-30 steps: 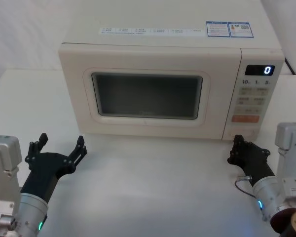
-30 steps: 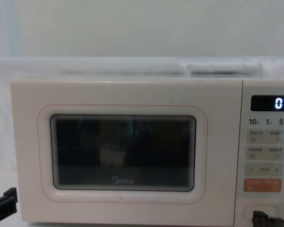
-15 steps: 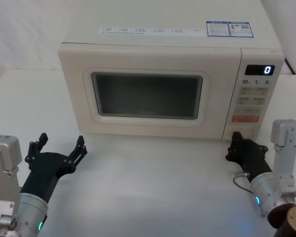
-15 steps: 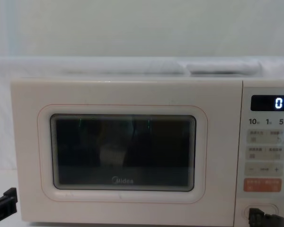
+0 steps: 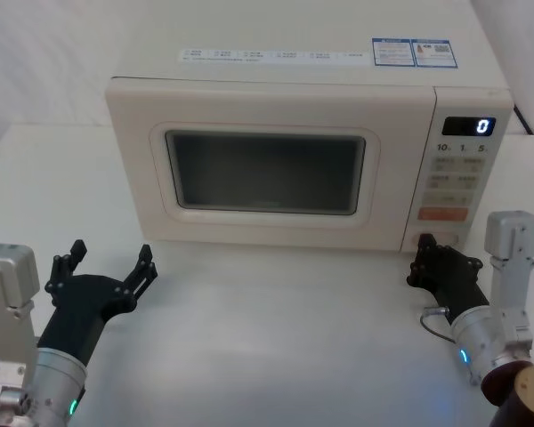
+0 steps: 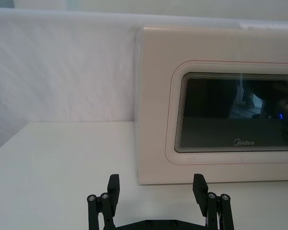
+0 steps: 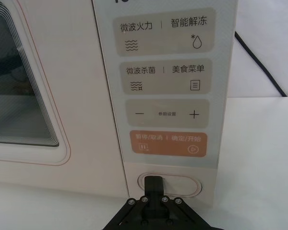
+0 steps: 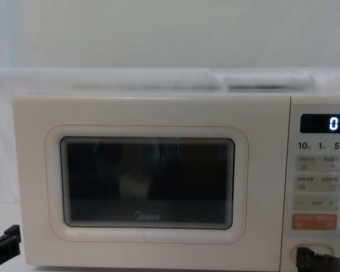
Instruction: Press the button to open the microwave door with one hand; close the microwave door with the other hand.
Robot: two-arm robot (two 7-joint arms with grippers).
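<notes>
The microwave door (image 5: 262,173) is closed, cream-white with a dark window and a grey Midea logo (image 8: 146,216). The wide oval button (image 7: 182,186) sits at the bottom of the control panel. My right gripper (image 7: 152,182) is shut, and its black tip rests against the left part of the button. From the head view, the right gripper (image 5: 424,245) is just below the panel's lower corner. My left gripper (image 5: 111,250) is held open above the table in front of the door's left side, apart from the door. Both of its fingers (image 6: 114,184) point at the microwave.
The control panel (image 5: 458,173) carries a lit display (image 5: 467,125), beige keys and an orange key (image 7: 167,143). A black cable (image 7: 259,62) runs behind the microwave on the right. White table (image 5: 276,338) stretches between the two arms.
My right gripper has moved forward to the button. The left gripper and the door have not moved.
</notes>
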